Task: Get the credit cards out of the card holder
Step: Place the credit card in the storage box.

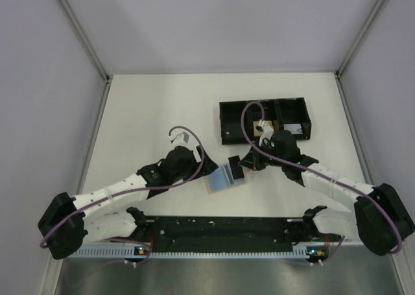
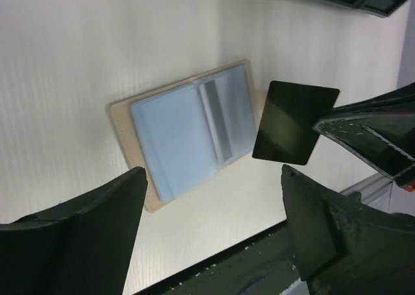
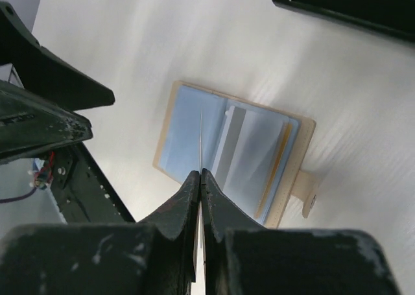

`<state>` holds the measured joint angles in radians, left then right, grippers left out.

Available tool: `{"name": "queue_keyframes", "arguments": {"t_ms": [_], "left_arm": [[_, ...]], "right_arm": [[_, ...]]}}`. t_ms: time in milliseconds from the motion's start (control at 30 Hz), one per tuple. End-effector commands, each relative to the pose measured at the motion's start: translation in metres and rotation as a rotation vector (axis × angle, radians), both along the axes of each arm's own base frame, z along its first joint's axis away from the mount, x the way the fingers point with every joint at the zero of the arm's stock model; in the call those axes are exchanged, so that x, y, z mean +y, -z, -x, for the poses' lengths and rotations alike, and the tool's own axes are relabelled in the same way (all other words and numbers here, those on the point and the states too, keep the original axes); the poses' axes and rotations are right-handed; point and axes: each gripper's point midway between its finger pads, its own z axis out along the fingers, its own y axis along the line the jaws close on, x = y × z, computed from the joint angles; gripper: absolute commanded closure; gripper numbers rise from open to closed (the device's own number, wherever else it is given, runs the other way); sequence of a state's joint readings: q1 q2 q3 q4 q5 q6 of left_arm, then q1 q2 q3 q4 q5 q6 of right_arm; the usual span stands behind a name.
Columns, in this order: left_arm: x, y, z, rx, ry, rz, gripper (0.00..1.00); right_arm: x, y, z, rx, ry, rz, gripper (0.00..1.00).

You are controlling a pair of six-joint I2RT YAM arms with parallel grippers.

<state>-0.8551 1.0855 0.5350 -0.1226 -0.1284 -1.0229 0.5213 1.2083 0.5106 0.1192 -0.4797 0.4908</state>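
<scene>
The card holder (image 1: 222,178) lies open on the table, blue-grey panels up, tan border around; it also shows in the left wrist view (image 2: 181,136) and the right wrist view (image 3: 249,155). My right gripper (image 1: 244,162) is shut on a credit card (image 2: 295,122) and holds it upright just above the holder's right side; the card is edge-on in the right wrist view (image 3: 200,142). A pale card with a grey stripe (image 2: 224,117) sits in the holder's inner sleeve. My left gripper (image 2: 213,178) is open and empty, just left of the holder.
A black three-compartment tray (image 1: 262,118) stands behind the holder, with something tan (image 1: 267,128) in its middle, partly hidden by my right arm. A black rail (image 1: 220,230) runs along the table's near edge. Grey walls close in both sides.
</scene>
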Motion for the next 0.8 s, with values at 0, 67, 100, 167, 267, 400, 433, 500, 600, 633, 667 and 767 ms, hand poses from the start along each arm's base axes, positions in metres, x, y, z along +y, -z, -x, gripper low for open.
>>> {"name": "queue_keyframes", "arguments": {"t_ms": [0, 67, 100, 167, 267, 400, 433, 500, 600, 633, 667, 767], "left_arm": [[-0.012, -0.055, -0.015, -0.057, -0.026, 0.088, 0.06], [-0.018, -0.072, -0.017, -0.048, -0.031, 0.114, 0.04], [-0.019, -0.077, -0.017, -0.032, -0.04, 0.121, 0.03], [-0.027, -0.091, -0.018, -0.02, -0.033, 0.162, 0.02], [-0.038, -0.106, -0.017, -0.016, -0.007, 0.223, 0.02], [-0.043, -0.116, -0.018, -0.021, -0.007, 0.259, 0.06], [-0.043, -0.116, -0.018, -0.017, -0.007, 0.258, 0.07], [-0.044, -0.118, -0.019, -0.014, -0.009, 0.255, 0.08], [-0.044, -0.119, -0.02, -0.009, -0.017, 0.256, 0.15], [-0.045, -0.118, -0.02, -0.005, -0.018, 0.261, 0.18], [-0.046, -0.116, -0.02, 0.002, -0.02, 0.263, 0.2], [-0.051, -0.113, -0.019, 0.022, -0.015, 0.287, 0.24]], "right_arm": [[0.002, -0.038, -0.007, -0.249, -0.032, 0.07, 1.0], [0.003, -0.047, -0.005, -0.341, -0.051, 0.107, 1.0], [0.004, -0.051, -0.004, -0.393, -0.058, 0.129, 1.0], [0.009, -0.062, 0.001, -0.484, -0.082, 0.137, 1.0], [0.015, -0.073, 0.005, -0.616, -0.104, 0.175, 1.0], [0.023, -0.088, 0.007, -0.822, -0.114, 0.267, 1.0], [0.025, -0.092, 0.007, -0.874, -0.107, 0.289, 1.0], [0.029, -0.099, 0.009, -0.964, -0.106, 0.322, 1.0], [0.032, -0.108, 0.011, -1.036, -0.088, 0.344, 1.0], [0.033, -0.11, 0.012, -1.048, -0.083, 0.349, 1.0], [0.033, -0.11, 0.012, -1.059, -0.086, 0.359, 1.0], [0.037, -0.11, 0.016, -1.083, -0.102, 0.381, 1.0]]}}
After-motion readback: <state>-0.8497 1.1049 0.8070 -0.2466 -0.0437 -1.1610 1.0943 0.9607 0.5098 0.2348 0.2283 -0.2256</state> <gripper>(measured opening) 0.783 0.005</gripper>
